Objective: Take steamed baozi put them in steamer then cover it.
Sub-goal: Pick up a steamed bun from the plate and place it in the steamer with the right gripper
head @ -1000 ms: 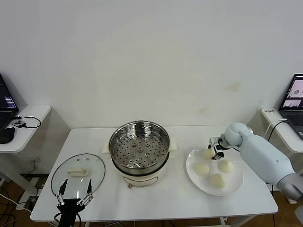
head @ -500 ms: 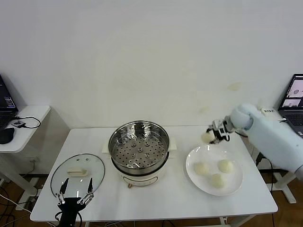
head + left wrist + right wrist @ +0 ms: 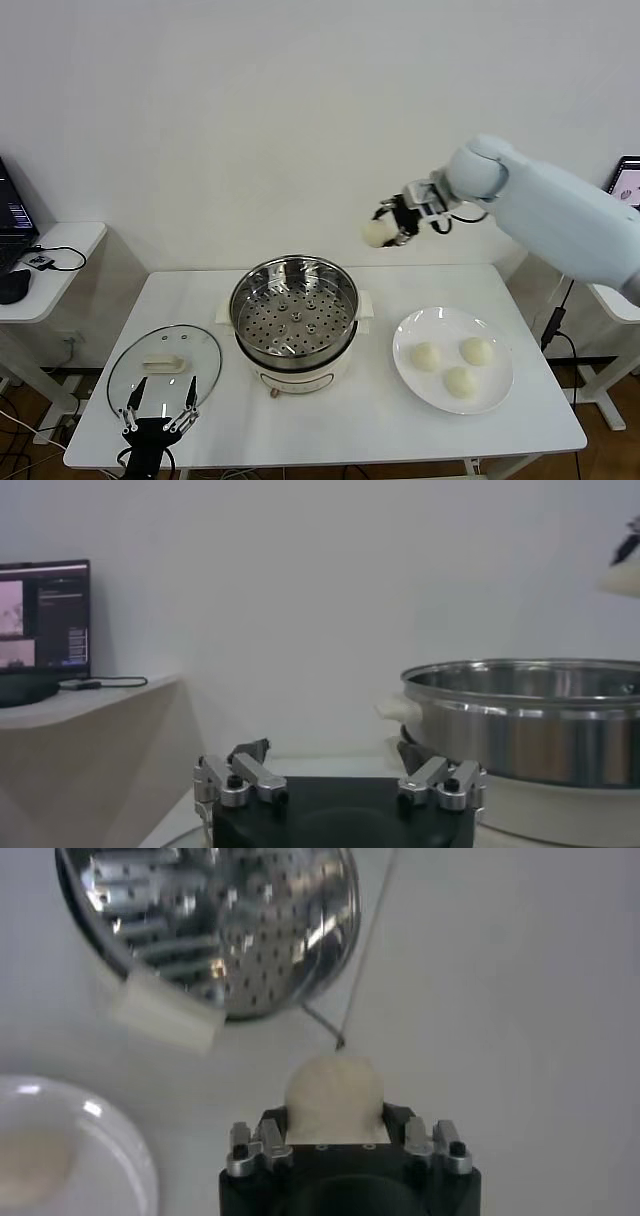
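Cream-white and dome-shaped, one small steamed dough bun (image 3: 377, 232) is seen from the head camera clamped in the right gripper (image 3: 388, 225), raised in the air; the round shiny stainless-steel steamer basket (image 3: 294, 309) lies below that gripper and toward the robot's left, so the right arm is judged the nearer. Three more buns rest on a flat white round plate (image 3: 498, 392). In the left wrist view, the left gripper (image 3: 338, 783) is held open and empty, the steamer wall (image 3: 520, 718) beyond it. In the right wrist view, the bun (image 3: 335, 1096) is gripped between the jaws, the perforated floor (image 3: 210, 923) ahead of it.
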Tool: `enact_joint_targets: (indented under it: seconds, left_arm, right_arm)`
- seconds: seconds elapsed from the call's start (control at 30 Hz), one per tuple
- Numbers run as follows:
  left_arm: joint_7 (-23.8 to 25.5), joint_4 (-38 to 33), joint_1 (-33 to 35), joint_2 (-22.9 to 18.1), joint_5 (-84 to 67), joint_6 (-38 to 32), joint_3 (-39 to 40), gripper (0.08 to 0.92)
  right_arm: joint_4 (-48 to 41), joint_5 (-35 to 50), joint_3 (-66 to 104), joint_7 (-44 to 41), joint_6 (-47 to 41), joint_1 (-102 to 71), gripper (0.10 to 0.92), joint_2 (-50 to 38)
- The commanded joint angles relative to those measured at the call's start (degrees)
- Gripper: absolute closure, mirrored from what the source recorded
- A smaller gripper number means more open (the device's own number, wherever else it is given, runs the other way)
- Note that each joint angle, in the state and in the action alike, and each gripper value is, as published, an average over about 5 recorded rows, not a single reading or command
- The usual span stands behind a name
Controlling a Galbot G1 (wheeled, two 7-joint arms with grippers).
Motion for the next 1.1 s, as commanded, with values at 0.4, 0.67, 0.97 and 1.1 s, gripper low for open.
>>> enact_joint_targets:
  seconds: [0.4, 0.67, 0.97, 1.1]
  left_arm:
    - [-0.2, -0.3, -0.1, -0.9, -0.4, -0.3, -1.1, 0.177]
    - [-0.5, 0.0, 0.3, -1.4, -0.2, -1.0, -1.4, 0.177]
    - [-0.5, -0.3, 0.4, -1.5, -0.1, -1.1, -1.4, 0.177]
    - [-0.4, -0.3, 0.4, -1.5, -0.1, -1.1, -1.4, 0.177]
  right_arm:
    - [-2.8, -7.2, -12.3, 3.8, 12.7, 1.6, 0.423, 16.0]
    - [-8.0, -15.6, -13.7, 6.6, 19.4, -0.8, 0.415, 19.5]
    - [-12.9, -23.5, -12.9, 8.1, 24.2, -3.1, 0.398, 21.2]
    - [-14.4, -25.1, -12.5, 8.3, 25.0, -4.2, 0.397, 21.2]
